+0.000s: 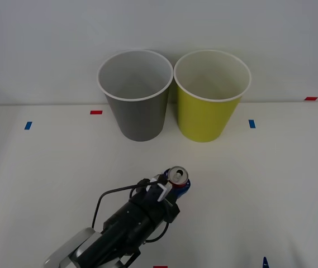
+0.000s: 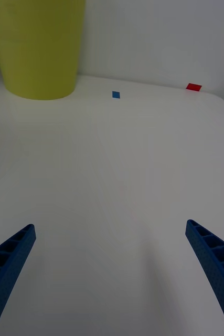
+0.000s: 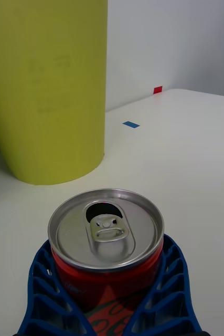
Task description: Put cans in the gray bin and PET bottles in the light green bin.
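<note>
A small red can (image 1: 176, 176) with a silver top stands upright near the table's front middle. My left gripper (image 1: 175, 187) is shut on the can (image 3: 106, 247), its blue fingers (image 3: 43, 283) wrapped around both sides of the red body. Behind it stand the gray bin (image 1: 136, 95) to the left and the light green bin (image 1: 210, 95) to the right, side by side with pale insides. The light green bin (image 3: 46, 89) rises just beyond the can. My right gripper (image 2: 112, 278) hangs open over bare table at the front right, the light green bin (image 2: 38, 47) far ahead of it.
Small blue tape marks (image 1: 251, 123) and red tape marks (image 1: 96, 112) dot the white table (image 1: 270, 184). A pale wall stands behind the bins. The right gripper's fingertips (image 1: 265, 262) peek in at the front right edge.
</note>
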`<state>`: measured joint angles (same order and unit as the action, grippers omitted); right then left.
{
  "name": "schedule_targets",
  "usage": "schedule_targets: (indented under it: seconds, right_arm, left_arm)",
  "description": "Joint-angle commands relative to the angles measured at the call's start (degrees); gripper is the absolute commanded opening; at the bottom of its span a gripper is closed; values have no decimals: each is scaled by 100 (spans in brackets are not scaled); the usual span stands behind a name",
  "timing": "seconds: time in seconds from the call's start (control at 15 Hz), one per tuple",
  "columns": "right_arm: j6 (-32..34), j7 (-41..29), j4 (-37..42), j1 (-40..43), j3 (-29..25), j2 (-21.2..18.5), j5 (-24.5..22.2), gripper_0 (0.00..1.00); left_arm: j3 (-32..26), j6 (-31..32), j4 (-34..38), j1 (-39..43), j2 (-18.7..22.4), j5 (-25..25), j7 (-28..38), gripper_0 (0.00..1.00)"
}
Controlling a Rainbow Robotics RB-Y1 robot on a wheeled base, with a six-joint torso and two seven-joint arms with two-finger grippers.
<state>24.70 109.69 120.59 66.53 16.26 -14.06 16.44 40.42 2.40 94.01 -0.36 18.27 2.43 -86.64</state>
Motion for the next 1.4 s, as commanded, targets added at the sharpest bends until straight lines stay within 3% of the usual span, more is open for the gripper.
schedule_targets:
  seconds: [0.07,0.67,1.07,1.4]
  right_arm:
    - [0,0,0,0,0,0,0,100]
    - [0,0,0,0,0,0,0,100]
    - [0,0,0,0,0,0,0,100]
    - [0,0,0,0,0,0,0,100]
  left_arm:
    - [-148,-872,707,1,195,73,50,0]
    - [-807,-4124,3212,1,449,442,217,0]
    - [-1888,-6093,4653,-16,485,1602,59,0]
    - [-2961,-6541,4925,-315,678,2578,-117,0]
